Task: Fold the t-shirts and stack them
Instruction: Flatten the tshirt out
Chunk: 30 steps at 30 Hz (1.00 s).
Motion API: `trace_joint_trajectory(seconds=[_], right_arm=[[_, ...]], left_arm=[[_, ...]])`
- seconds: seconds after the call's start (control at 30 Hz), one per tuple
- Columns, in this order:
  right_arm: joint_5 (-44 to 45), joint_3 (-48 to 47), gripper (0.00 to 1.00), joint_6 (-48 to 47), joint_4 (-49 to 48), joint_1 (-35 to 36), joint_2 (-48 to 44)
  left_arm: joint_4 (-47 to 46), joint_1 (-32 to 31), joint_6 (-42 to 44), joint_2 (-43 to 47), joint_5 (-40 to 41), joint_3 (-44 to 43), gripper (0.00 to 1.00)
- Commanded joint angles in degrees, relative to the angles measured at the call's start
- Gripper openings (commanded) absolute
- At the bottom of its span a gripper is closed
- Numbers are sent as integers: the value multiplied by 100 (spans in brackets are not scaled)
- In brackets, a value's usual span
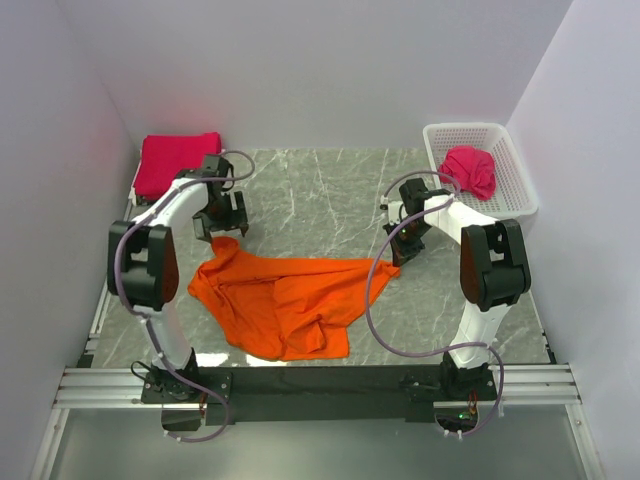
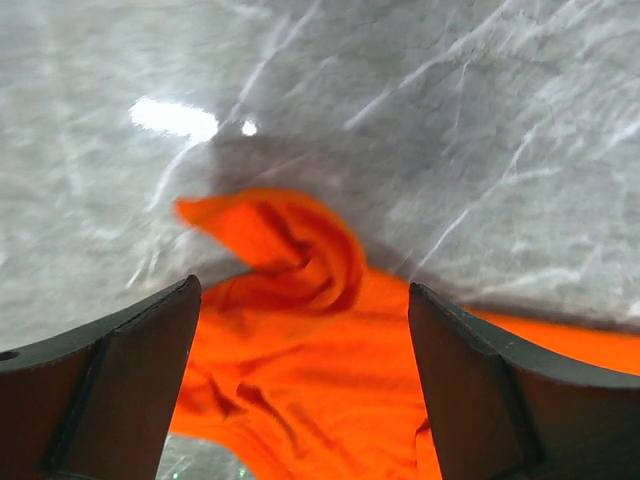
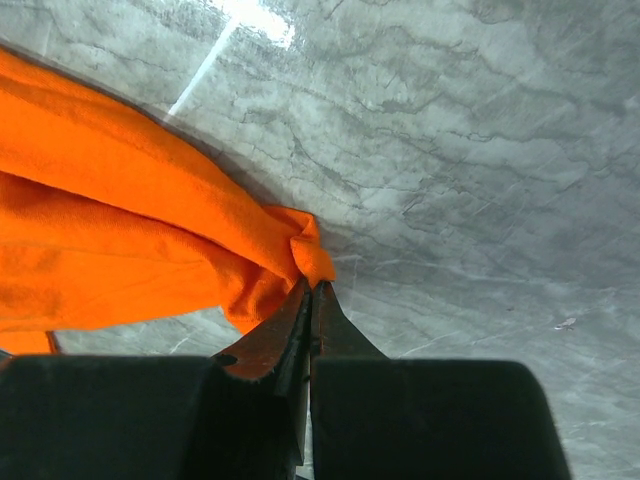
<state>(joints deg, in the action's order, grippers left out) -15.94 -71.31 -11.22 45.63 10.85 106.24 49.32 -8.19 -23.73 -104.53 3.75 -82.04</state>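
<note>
1 bright orange cloth t-shirt [image 1: 280, 300] crumpled, centre | 1 folded crimson-pink shirt pile [image 1: 178, 160], 11 o'clock | 1 bunched crimson-pink t-shirt [image 1: 472, 170] in white plastic lattice basket [image 1: 522, 195], 1 o'clock | left gripper [image 2: 302, 288] jaws wide above orange corner | right gripper [image 3: 312, 290] pinching opposite corner

Left wrist view: the orange shirt [image 2: 300, 400] is cut off by the bottom and right edges, and its folds are soft with blur. Both left fingers [image 2: 120, 380] run out at the bottom edge.

Right wrist view: the shirt runs off the left edge. The closed right fingers [image 3: 290, 330] hide how much of its corner sits between them.

Top view: the right fingertips are partly hidden where they pinch the cloth. The left arm [image 1: 175, 205] hides one corner of the folded crimson pile [image 1: 178, 163], and its layer count cannot be told. The pink shirt [image 1: 472, 170] in the basket [image 1: 510, 150] is bunched, its shape unreadable.
</note>
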Motion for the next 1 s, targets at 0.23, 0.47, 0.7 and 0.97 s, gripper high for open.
trace_joint_trajectory(seconds=[0.23, 0.47, 0.7, 0.97], right_arm=[[-23, 56, 0, -90, -19, -110, -164], [-49, 29, 0, -143, -19, -171, -235], [222, -269, 0, -345, -10, -250, -507], [592, -814, 0, -583, -36, -417, -946]], left_arm=[[104, -104, -238, -1025, 29, -813, 73], [87, -8, -19, -1219, -277, -892, 30], [8, 212, 683, -843, -823, -1428, 1], [-730, 238, 1984, 423, -770, -1201, 1]])
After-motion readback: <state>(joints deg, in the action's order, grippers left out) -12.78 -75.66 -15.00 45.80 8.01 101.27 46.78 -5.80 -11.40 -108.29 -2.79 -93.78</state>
